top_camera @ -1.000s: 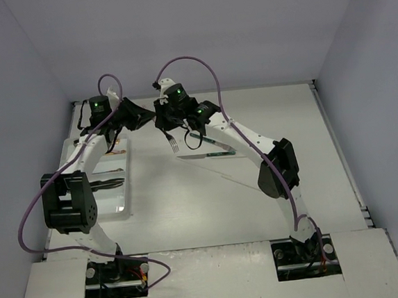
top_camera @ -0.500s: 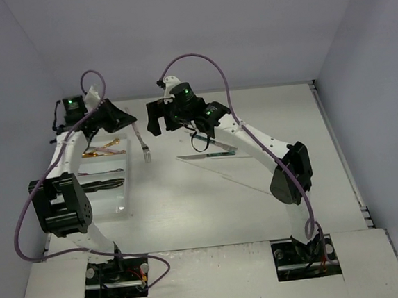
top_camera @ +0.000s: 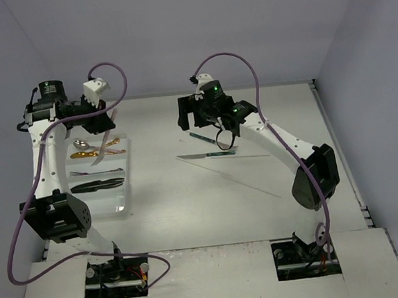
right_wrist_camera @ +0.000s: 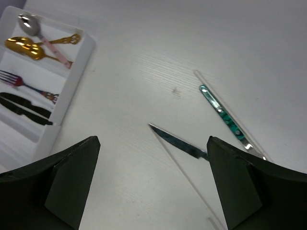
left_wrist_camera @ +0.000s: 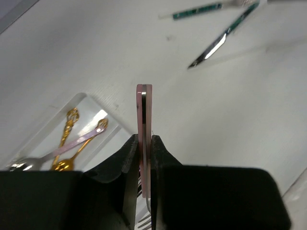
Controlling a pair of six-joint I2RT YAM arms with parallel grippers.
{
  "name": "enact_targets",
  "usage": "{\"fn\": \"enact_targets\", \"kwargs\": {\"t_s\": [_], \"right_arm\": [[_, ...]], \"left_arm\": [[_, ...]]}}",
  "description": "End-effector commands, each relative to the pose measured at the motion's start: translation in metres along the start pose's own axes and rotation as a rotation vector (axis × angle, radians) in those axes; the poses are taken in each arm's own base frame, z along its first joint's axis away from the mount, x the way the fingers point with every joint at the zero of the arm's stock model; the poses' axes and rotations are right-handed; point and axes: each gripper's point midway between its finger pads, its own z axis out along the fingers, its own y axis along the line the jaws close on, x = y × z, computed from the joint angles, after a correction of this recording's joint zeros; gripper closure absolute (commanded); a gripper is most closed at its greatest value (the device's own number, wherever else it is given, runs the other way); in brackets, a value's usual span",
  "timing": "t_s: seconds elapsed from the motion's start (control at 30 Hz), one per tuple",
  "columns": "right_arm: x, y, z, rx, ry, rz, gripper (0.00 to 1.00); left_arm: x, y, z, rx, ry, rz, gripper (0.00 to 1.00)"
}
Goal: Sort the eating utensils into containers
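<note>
My left gripper was raised above the far end of the white tray, its fingers pressed tight on the pink handle of a fork, which stood edge-on between them with the tines just showing below. My right gripper hung over the middle of the table, well apart from the tray, its fingers spread wide and holding nothing. In the tray's farthest compartment lay a silver spoon with a pink handle, resting across gold spoons; the next compartment held a second fork with a patterned handle, and the one after that the black knives. Out on the table, beneath my open right fingers, lay a knife with its blade pointing toward the tray and its handle hidden behind one of my fingers, and just beyond it a green-handled piece whose working end I could not make out. Thin pale sticks lay beside these two, one running close by the knife's tip, though I could not tell whether it touched
</note>
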Motion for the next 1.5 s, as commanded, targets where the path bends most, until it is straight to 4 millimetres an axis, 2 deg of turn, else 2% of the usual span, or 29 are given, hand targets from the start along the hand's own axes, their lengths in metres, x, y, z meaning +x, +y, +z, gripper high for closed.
{"fn": "enact_targets", "kwargs": {"t_s": [0.0,0.27,0.3,0.4,0.7,0.9,1.07,1.27,1.37,1.47], "right_arm": [[-0.03,-0.007,-0.024,0.01,-0.104,0.01,0.08],[-0.017,-0.02,-0.024,0.044,-0.079,0.018,0.09],[-0.015,-0.021,-0.024,0.048,-0.077,0.018,0.09],[-0.012,-0.023,-0.027,0.058,-0.076,0.022,0.09],[-0.004,-0.033,-0.03,0.082,-0.065,0.031,0.09],[-0.008,-0.032,-0.029,0.076,-0.066,0.028,0.09],[-0.008,-0.036,-0.029,0.093,-0.065,0.027,0.09],[-0.003,-0.046,-0.026,0.129,-0.051,0.027,0.1],[0.002,-0.051,-0.02,0.15,-0.028,0.022,0.11],[0.011,-0.065,-0.01,0.205,0.01,0.004,0.11]], "left_arm": [[0.043,-0.004,-0.018,0.097,0.201,0.517,1.0],[0.083,0.016,-0.003,0.212,0.33,0.659,1.0],[0.085,0.017,0.0,0.22,0.333,0.653,1.0],[0.11,0.024,0.013,0.285,0.383,0.646,1.0],[0.15,0.027,0.04,0.402,0.462,0.606,1.0],[0.169,0.042,0.054,0.424,0.52,0.578,1.0],[0.185,0.047,0.062,0.451,0.55,0.562,1.0],[0.194,0.059,0.068,0.434,0.577,0.565,0.8],[0.191,0.063,0.068,0.421,0.579,0.576,0.71],[0.179,0.066,0.062,0.386,0.568,0.594,0.61]]}}
